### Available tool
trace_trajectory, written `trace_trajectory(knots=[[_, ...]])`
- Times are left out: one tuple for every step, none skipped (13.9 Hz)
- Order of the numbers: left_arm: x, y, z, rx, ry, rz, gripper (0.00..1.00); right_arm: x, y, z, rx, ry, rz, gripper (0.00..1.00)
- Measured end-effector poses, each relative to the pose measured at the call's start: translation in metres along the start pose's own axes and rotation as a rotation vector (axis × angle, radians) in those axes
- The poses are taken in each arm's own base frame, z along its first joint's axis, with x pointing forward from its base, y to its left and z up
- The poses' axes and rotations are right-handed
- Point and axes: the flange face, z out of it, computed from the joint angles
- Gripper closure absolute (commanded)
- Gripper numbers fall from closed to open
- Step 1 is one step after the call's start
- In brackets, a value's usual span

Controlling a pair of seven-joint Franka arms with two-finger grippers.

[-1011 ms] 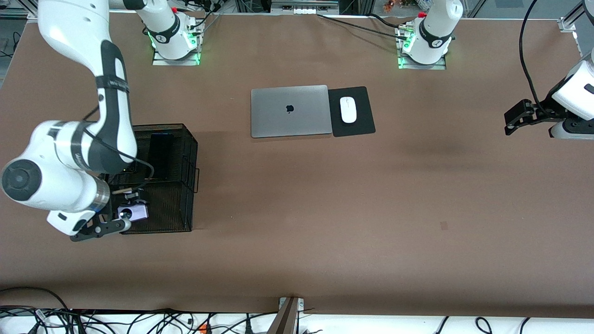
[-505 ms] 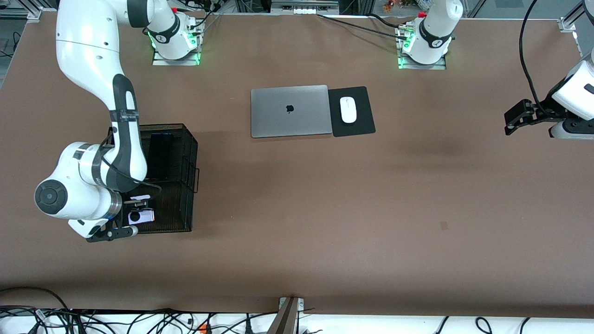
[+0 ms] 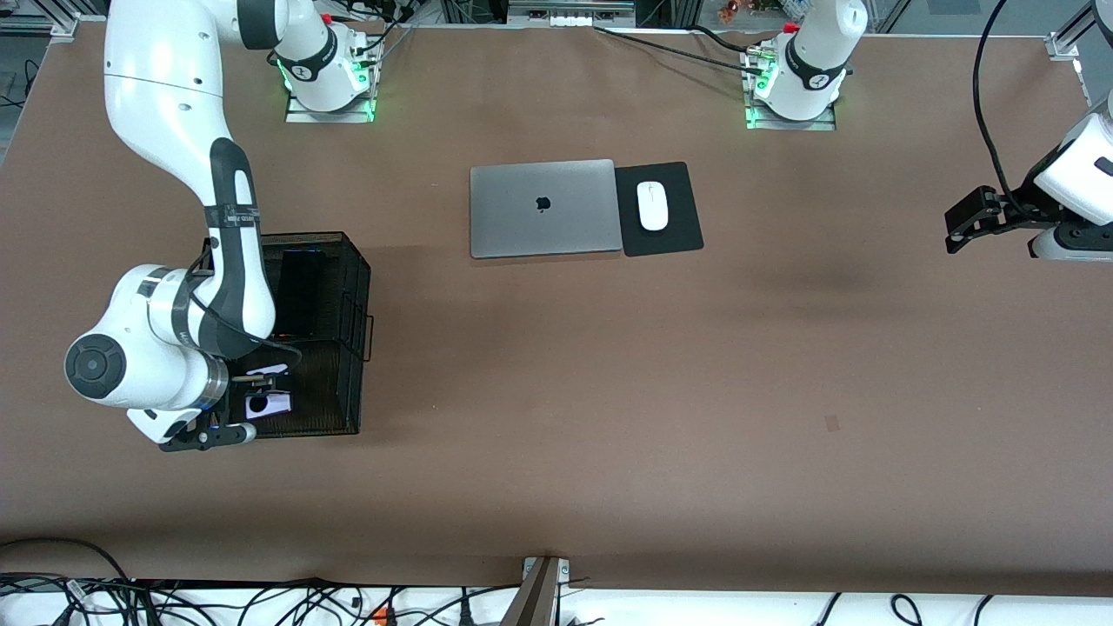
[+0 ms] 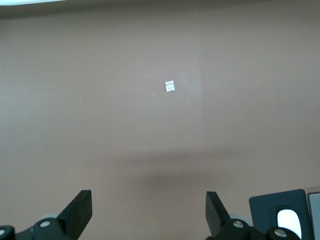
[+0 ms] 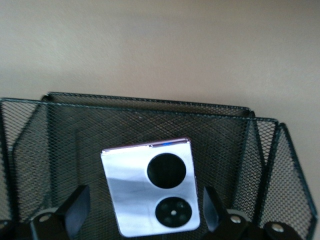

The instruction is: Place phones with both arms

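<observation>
Lilac-white phone (image 5: 152,186) lies in the mesh basket (image 3: 341,278), between the right gripper (image 5: 142,207)'s wide, empty jaws; lift straight up, clearing its walls. Left gripper (image 4: 149,210) waits open, well apart from the basket.

The table (image 3: 556,365) is a plain matte brown with one small pale speck (image 4: 170,86) on it. The basket (image 3: 335,287) is black wire mesh in a fine diamond weave. The squarish phone (image 5: 150,190) in it is glossy lilac-white, with two round black lenses and a thin blue-violet glint on one edge. The slab phone (image 3: 298,291) is black. The laptop (image 3: 543,209) is grey with a black logo. The mouse (image 3: 652,205) is white on a black pad (image 3: 678,226). The arms (image 3: 174,113) are white with grey-black joints; both bases (image 3: 329,96) glow green.
</observation>
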Motion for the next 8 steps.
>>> trace_trajectory(knots=[[0.000,0.000,0.000,0.000,0.000,0.000,0.00,0.000,-0.002,-0.010,0.006,0.005,-0.001,0.00],[0.000,0.000,0.000,0.000,0.000,0.000,0.00,-0.002,-0.003,-0.021,0.016,0.002,-0.001,0.00],[0.000,0.000,0.000,0.000,0.000,0.000,0.00,-0.005,-0.005,-0.034,0.028,-0.005,0.001,0.00],[0.000,0.000,0.000,0.000,0.000,0.000,0.00,-0.010,-0.005,-0.050,0.042,-0.013,0.004,0.00],[0.000,0.000,0.000,0.000,0.000,0.000,0.00,-0.016,-0.005,-0.069,0.052,-0.025,0.002,0.00],[0.000,0.000,0.000,0.000,0.000,0.000,0.00,-0.022,-0.004,-0.090,0.051,-0.033,-0.004,0.00],[0.000,0.000,0.000,0.000,0.000,0.000,0.00,-0.030,-0.003,-0.111,0.042,-0.041,-0.008,0.00],[0.000,0.000,0.000,0.000,0.000,0.000,0.00,-0.039,-0.001,-0.133,0.036,-0.050,-0.008,0.00]])
